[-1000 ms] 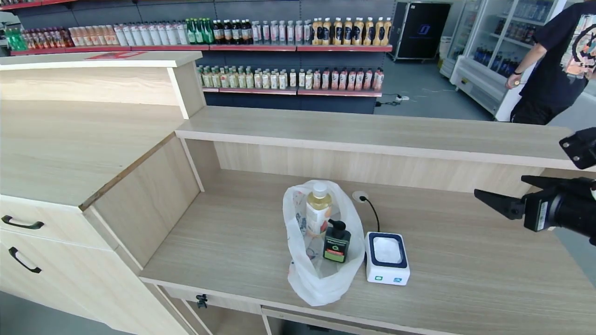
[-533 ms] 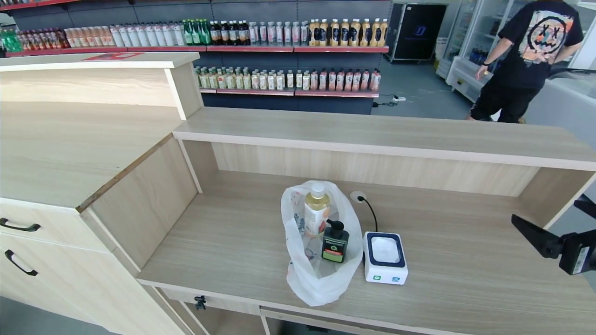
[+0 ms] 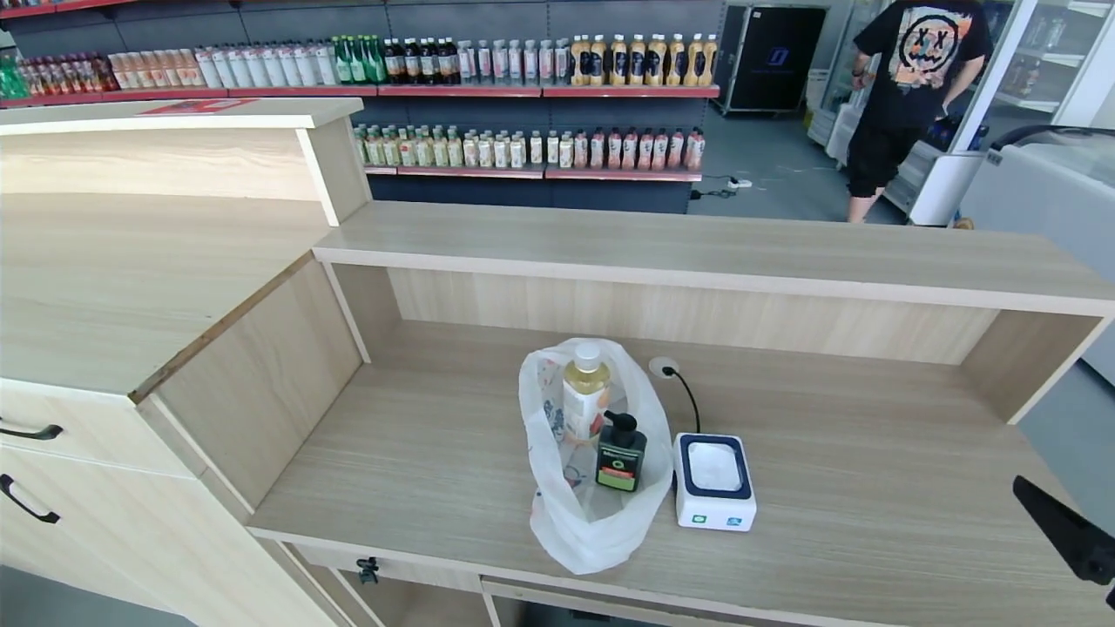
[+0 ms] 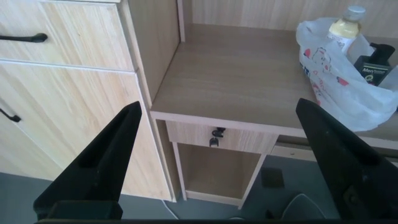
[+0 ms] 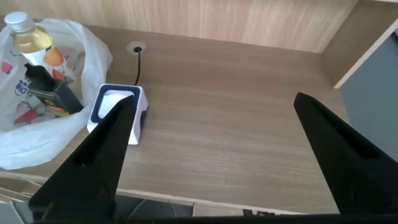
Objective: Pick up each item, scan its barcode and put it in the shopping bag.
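On the desk [image 3: 871,488] sat the white shopping bag [image 3: 566,531], the left claw [image 4: 217,102] and right claw [image 5: 214,98] hanging released and empty off its front, the scanner [image 3: 714,483] just beside the bag, and inside it an upright tea bottle [image 3: 584,396] and a smaller dark pump bottle [image 3: 620,455].

The left gripper [image 4: 217,103] and right gripper [image 5: 212,98] each have two matte black, wedge-shaped fingers [image 4: 99,162], seemingly plastic, tapering to points.
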{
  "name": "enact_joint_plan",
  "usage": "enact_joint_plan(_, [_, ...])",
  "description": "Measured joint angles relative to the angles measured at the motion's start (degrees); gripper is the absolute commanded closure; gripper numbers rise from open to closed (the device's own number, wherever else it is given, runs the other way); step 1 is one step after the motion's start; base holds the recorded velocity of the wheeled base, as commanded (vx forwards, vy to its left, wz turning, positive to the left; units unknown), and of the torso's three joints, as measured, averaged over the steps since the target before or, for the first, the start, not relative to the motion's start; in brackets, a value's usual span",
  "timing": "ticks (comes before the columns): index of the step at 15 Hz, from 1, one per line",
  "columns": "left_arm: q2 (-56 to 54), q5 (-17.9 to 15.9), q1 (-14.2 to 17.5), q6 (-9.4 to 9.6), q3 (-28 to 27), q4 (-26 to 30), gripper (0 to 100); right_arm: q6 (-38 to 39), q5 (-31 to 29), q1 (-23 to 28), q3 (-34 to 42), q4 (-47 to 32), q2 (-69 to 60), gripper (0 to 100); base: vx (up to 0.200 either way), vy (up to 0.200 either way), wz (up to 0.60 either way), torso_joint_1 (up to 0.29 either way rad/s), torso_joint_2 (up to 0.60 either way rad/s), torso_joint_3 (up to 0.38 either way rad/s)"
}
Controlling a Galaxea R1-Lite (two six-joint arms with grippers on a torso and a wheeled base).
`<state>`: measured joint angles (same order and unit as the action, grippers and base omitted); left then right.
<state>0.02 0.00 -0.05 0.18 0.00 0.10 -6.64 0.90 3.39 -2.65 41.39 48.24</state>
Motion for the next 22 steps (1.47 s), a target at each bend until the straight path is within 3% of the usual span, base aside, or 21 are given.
enact_joint_plan(7, [0.0, 0.0, 0.0, 0.00, 0.0, 0.0, 0, 2.6, -2.8, -1.6, 2.6, -31.4, -29.5, 0, 0.000, 0.000, 0.00, 0.000, 0.00, 0.000])
enact_joint_plan(9, [0.0, 0.0, 0.0, 0.00, 0.0, 0.0, 0, 3.5, -2.8, -2.5, 2.6, -36.7, -37.5, 0, 0.000, 0.000, 0.00, 0.000, 0.00, 0.000])
enact_joint_plan(13, [0.0, 0.0, 0.0, 0.00, 0.0, 0.0, 0, 6.1, -3.0, -3.8, 2.6, -41.4, -46.1, 0, 0.000, 0.000, 0.00, 0.000, 0.00, 0.000])
enact_joint_plan(22, [0.0, 0.0, 0.0, 0.00, 0.0, 0.0, 0, 6.7, -3.2, -3.7, 2.5, -41.7, -48.4, 0, 0.000, 0.000, 0.00, 0.000, 0.00, 0.000])
